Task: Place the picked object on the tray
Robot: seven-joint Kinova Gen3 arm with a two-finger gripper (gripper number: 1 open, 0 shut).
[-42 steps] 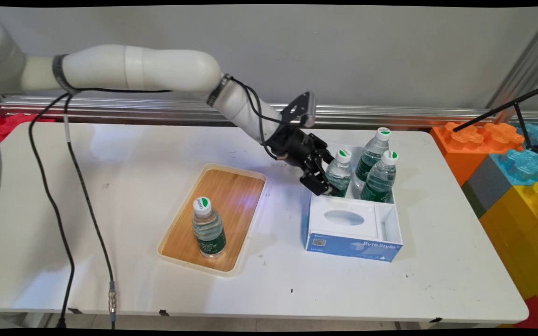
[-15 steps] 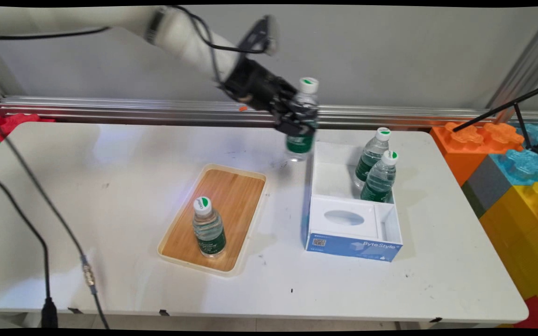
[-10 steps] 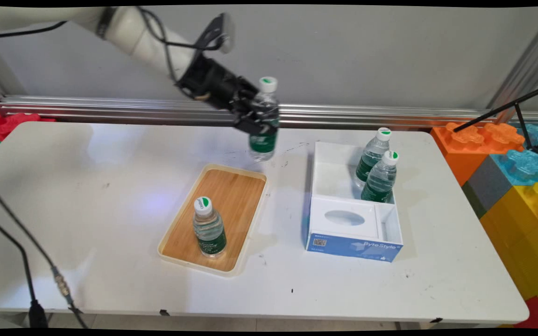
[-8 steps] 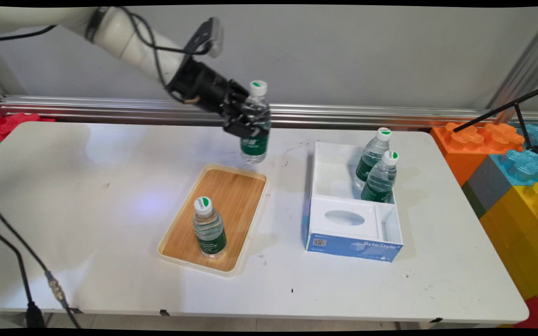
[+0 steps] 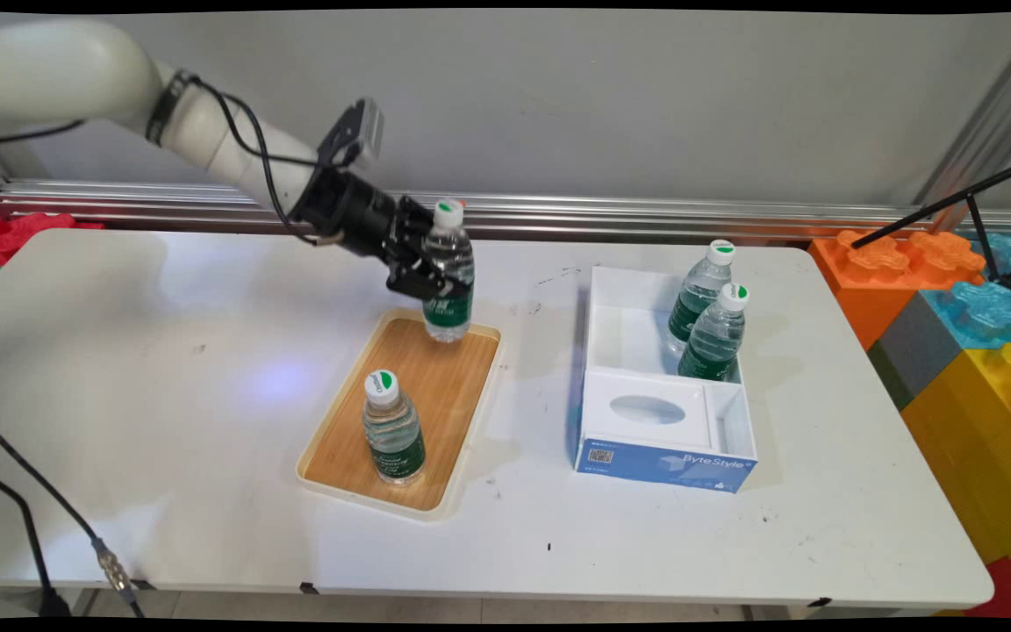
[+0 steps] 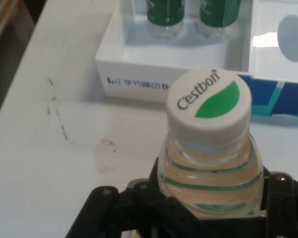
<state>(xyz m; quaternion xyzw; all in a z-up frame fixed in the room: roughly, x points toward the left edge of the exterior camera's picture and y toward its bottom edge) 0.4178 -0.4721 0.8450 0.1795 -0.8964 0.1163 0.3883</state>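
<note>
My gripper is shut on a small water bottle with a green label and a white cap. The bottle hangs upright over the far end of a wooden tray, its base close to or on the tray floor; I cannot tell which. A second bottle of the same kind stands at the tray's near end. In the hand view the held bottle fills the lower middle between the black linkage.
A white and blue box sits to the right of the tray, with two more bottles standing in its far compartment. The box's side shows in the hand view. Large coloured toy blocks stand off the table's right end.
The gripper took the bottle from the box's far compartment, lifted it high, carried it left and has now lowered it over the tray's far end.
</note>
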